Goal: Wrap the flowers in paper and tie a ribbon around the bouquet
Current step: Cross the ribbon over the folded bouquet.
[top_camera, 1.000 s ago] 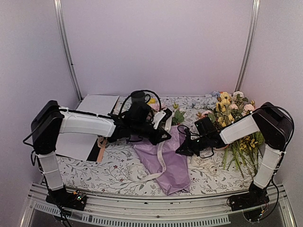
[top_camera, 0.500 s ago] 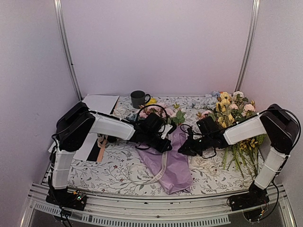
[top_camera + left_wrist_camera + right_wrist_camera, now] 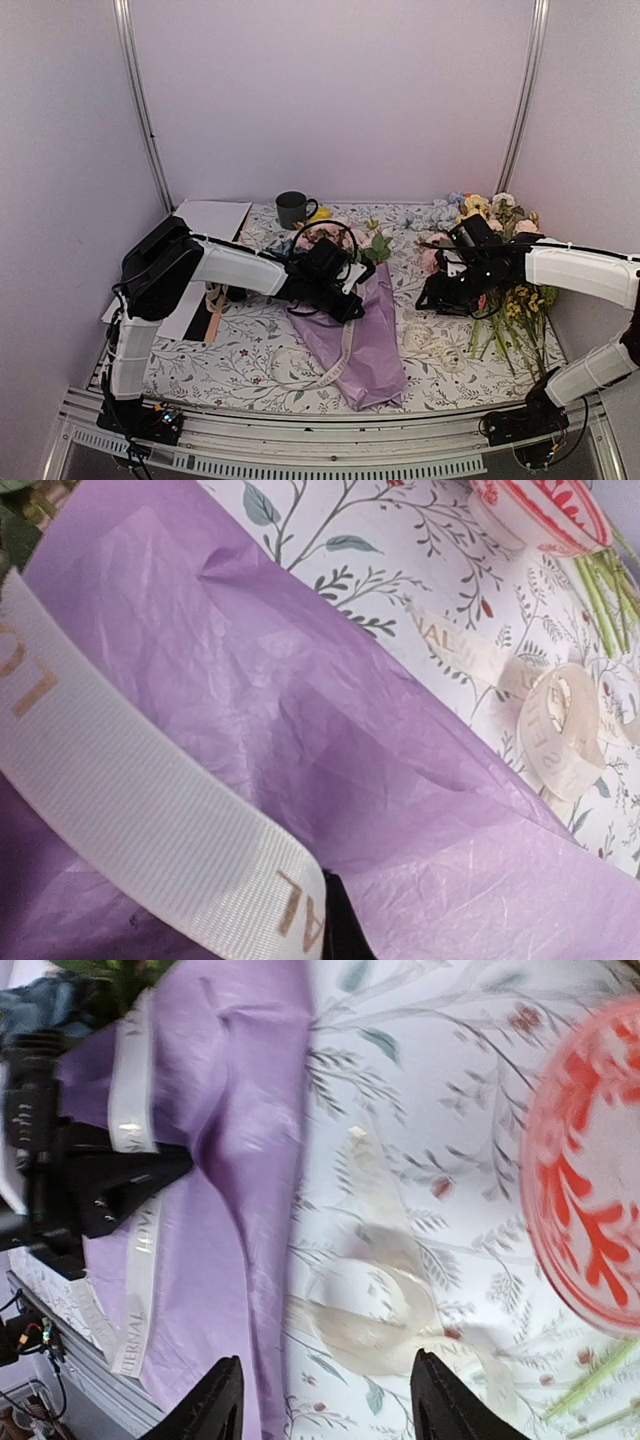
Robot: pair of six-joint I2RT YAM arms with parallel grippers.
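The bouquet lies on the flowered cloth as a lilac paper (image 3: 365, 340) cone, with pink flowers (image 3: 318, 238) and green leaves at its far wide end. A cream ribbon (image 3: 344, 348) with gold lettering runs down over the paper and curls off toward the front. My left gripper (image 3: 352, 298) rests on the cone's upper part, shut on the ribbon (image 3: 150, 820) beside a dark fingertip (image 3: 340, 925). My right gripper (image 3: 330, 1400) hangs open above the cloth, right of the paper (image 3: 230, 1160). A loose looped ribbon end (image 3: 385, 1310) lies under it.
A dark mug (image 3: 292, 208) and a flat white sheet (image 3: 205, 222) sit at the back left. A pile of long-stemmed flowers (image 3: 510, 295) fills the right side. A red-and-white patterned round thing (image 3: 590, 1180) lies near the right gripper. A tan coiled bundle (image 3: 213, 300) lies left.
My right gripper has opened and pulled back to the right, away from the paper, leaving the ribbon end on the cloth. The left arm dropped onto the cone, then held still.
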